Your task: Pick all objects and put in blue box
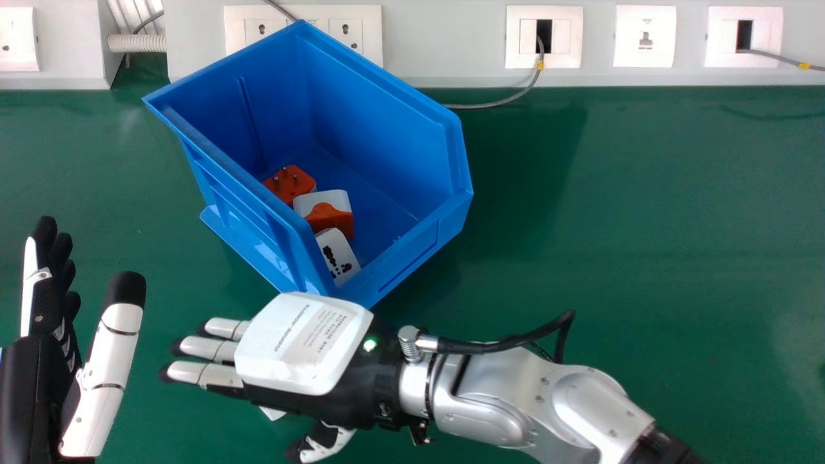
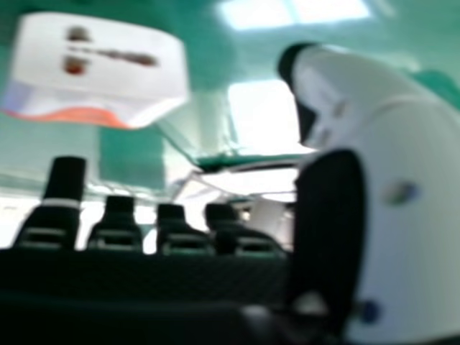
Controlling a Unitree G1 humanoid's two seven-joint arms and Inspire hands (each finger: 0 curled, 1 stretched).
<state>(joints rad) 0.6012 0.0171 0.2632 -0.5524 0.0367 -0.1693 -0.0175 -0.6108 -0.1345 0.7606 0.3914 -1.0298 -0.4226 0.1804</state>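
Picking up the one loose adapter looks like the step in hand. In the head view, its corner peeks out left of lower centre, beneath the right hand; one blue box, left of upper centre, holds three adapters. The left hand, lower left, is relaxed.

In the right hand view, the right hand is released, fingers straight, apart from the loose adapter; the next move calls for closing round it.
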